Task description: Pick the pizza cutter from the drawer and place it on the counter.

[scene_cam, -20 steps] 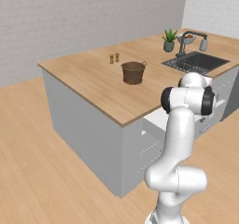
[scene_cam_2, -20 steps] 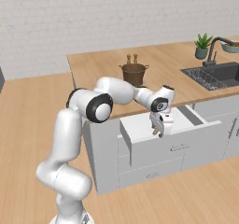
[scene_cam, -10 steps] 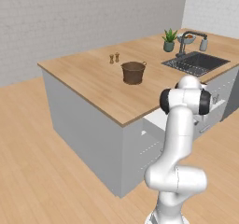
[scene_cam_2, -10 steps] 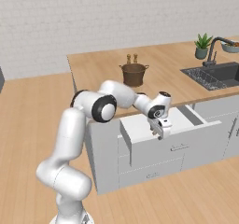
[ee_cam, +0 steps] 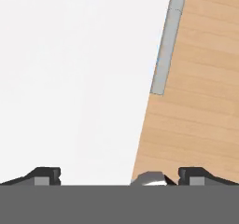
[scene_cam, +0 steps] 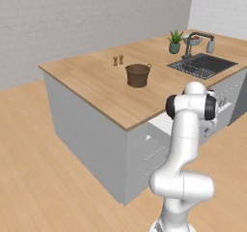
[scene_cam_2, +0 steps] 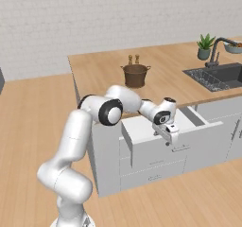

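Pale grey-white, the drawer is standing pulled out from under the counter, toward the near side. The end effector is hanging over the drawer's front edge and pointing down, with its jaws spread fully apart and holding nothing.

In the hand view, the drawer is lying under the left fingertip and the wooden floor under the right one. The end effector is therefore straddling the front wall rather than sitting over the inside.

A small silvery rounded shape is showing at the bottom edge of that view, just left of the right fingertip. It is probably not part of the pizza cutter, but too little is showing to confirm this.

If so, the cutter is not showing in that view, so its long axis cannot be told.
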Available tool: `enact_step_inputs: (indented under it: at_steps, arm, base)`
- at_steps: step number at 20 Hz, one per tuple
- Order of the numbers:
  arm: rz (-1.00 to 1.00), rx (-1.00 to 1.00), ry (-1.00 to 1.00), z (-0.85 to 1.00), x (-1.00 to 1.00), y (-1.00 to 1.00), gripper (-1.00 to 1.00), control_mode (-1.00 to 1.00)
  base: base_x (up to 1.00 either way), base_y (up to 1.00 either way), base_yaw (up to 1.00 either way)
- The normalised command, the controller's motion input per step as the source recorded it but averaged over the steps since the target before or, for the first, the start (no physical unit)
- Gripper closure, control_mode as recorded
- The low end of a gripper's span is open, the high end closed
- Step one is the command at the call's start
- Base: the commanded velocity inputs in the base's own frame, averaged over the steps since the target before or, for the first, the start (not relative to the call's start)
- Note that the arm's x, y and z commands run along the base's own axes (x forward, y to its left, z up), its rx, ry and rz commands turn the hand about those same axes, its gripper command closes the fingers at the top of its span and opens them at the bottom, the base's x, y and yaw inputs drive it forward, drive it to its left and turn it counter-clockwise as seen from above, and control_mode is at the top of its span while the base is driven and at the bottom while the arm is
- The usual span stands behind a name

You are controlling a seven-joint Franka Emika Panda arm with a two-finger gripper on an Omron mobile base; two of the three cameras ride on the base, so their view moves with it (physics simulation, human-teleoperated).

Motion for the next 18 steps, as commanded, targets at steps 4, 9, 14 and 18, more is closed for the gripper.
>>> enact_step_inputs:
  at_steps: [4,9,14,18]
  arm:
    - [0.07,-0.05,0.0,-0.14,-0.83,-0.68,-1.0,-1.0]
    - [0.05,0.0,0.0,0.0,-1.0,-0.93,-1.0,-1.0]
    - [0.05,0.01,0.0,0.05,-1.0,-0.99,-1.0,-1.0]
    - [0.0,0.19,-0.06,0.87,-0.71,-0.32,-1.0,-1.0]
  base:
    - [0.0,0.0,0.0]
    - [0.0,0.0,0.0]
    - [0.0,0.0,0.0]
    - [0.0,0.0,0.0]
